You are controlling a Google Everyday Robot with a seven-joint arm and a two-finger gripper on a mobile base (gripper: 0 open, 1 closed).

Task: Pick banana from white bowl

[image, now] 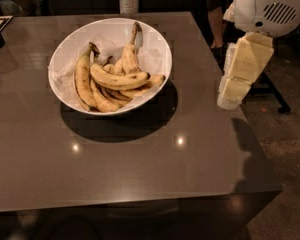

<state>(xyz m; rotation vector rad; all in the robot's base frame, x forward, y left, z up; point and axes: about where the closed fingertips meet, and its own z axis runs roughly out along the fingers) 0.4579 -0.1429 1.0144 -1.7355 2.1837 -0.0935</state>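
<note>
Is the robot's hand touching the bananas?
No, the pale hand hangs by the grey table's right edge, apart from the freckled yellow banana in the round white bowl.

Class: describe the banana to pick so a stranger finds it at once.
On the table, left of the end effector hovering by its right edge, sits a white bowl. The banana lies crosswise atop the pile, dark tip pointing right.

No readable text anywhere, claw [229, 99] off right edge of table [140, 179]

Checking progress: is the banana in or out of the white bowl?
In: banana lies inside white bowl; gripper hangs apart, at table edge.
</note>
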